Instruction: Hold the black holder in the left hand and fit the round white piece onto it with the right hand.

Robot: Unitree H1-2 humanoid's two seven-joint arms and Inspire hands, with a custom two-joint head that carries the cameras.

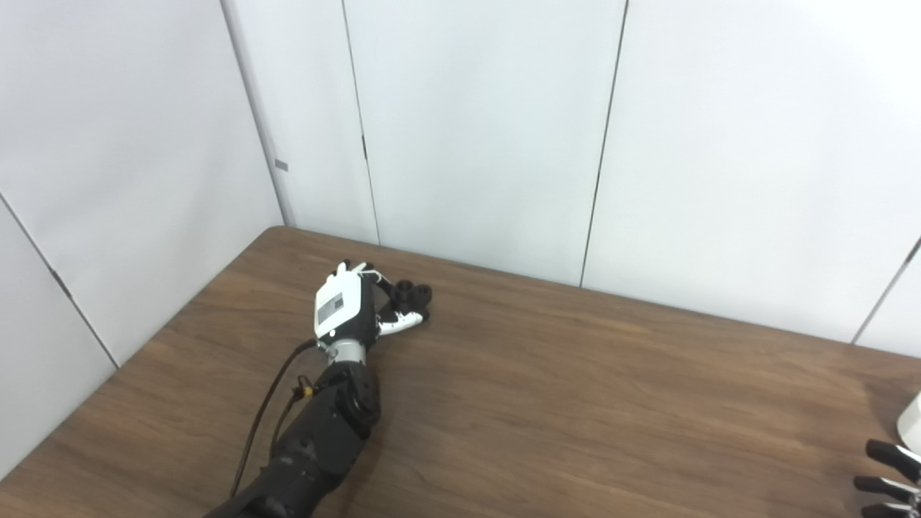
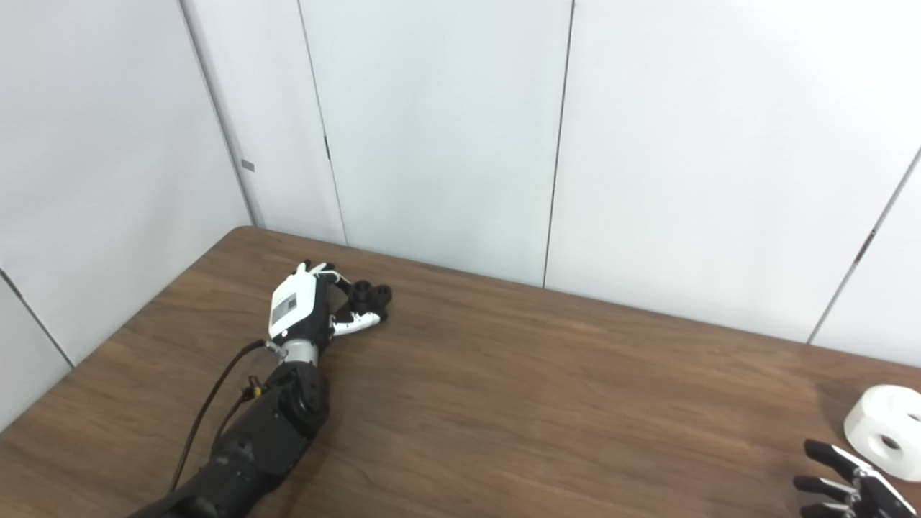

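Overall progress: early; nothing is joined yet, and both parts sit on the table [image 2: 504, 403].
Left hand: the left hand [image 2: 302, 309] lies far left on the table, its fingers [image 2: 352, 325] curled about the black holder [image 2: 368, 296]; it seems to have a hold, though how firm I cannot tell.
Black holder: at the far left, at the left hand's fingertips, looking to rest on the wood and not yet lifted.
Round white piece: the round white piece [image 2: 886, 430] lies flat at the near right edge, well apart from the holder, with holes showing in its top.
Right hand: the right hand [image 2: 849, 480] sits just near of the white piece, fingers spread, holding nothing.
Left to do: grasp the white piece, bring the two together, fit them.
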